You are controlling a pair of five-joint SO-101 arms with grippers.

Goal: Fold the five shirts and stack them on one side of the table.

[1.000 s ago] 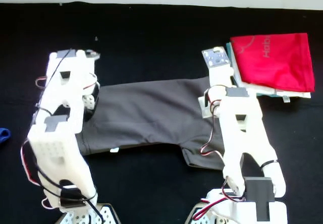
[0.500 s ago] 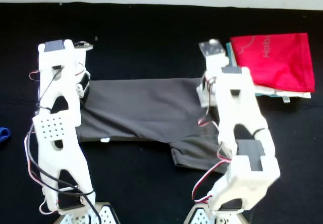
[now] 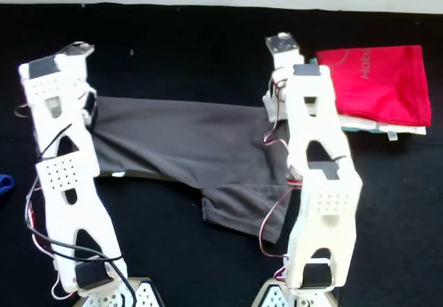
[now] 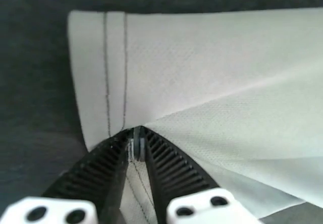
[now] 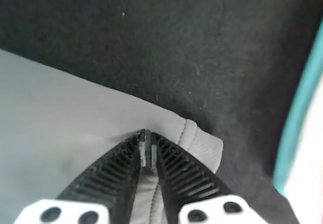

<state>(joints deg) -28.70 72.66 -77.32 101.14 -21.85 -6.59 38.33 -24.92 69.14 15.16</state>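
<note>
A grey shirt (image 3: 190,144) lies stretched across the middle of the black table, with one sleeve trailing toward the front. My left gripper (image 4: 137,144) is shut on the grey shirt's hemmed edge (image 4: 111,77) at its left end (image 3: 93,117). My right gripper (image 5: 147,147) is shut on the grey shirt's edge near its collar (image 5: 199,143), at the shirt's right end (image 3: 271,110). A folded red shirt (image 3: 377,82) tops a stack at the far right of the table.
Under the red shirt lie white and teal folded shirts (image 3: 377,127). A blue object (image 3: 5,184) sits at the left edge. Both arm bases (image 3: 208,294) stand at the front edge of the black table (image 3: 194,51).
Both arms have moved away from the front edge, pulling the grey shirt toward the back of the table. The shirt is stretched flatter and its sleeve has dragged leftward.
</note>
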